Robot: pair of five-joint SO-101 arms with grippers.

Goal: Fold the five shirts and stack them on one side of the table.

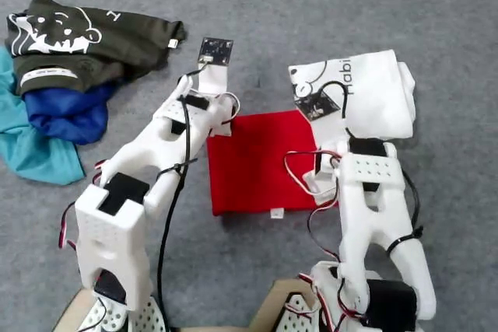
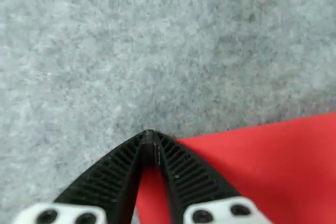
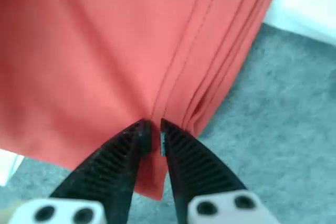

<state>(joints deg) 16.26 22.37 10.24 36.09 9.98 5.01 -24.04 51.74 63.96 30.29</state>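
High view: folded red shirt (image 1: 257, 162) lies mid-table on grey felt (image 1: 327, 13), between both arms. Left gripper (image 2: 148, 136) closed tip to tip at its corner; cannot tell if cloth is pinched. Right gripper (image 3: 155, 127) nearly closed, nipping the layered red edge. White shirt (image 1: 366, 91) touches the far right corner; olive shirt (image 1: 85, 36), blue shirt (image 1: 66, 110) and teal shirt (image 1: 31, 149) heaped at far left

This looks like a robotics lab or hobby test bench: a grey felt-covered surface (image 1: 327, 29) carries two white printed-plastic arms with exposed wiring, left (image 1: 132, 184) and right (image 1: 377, 215) of a folded red shirt (image 1: 261, 161).
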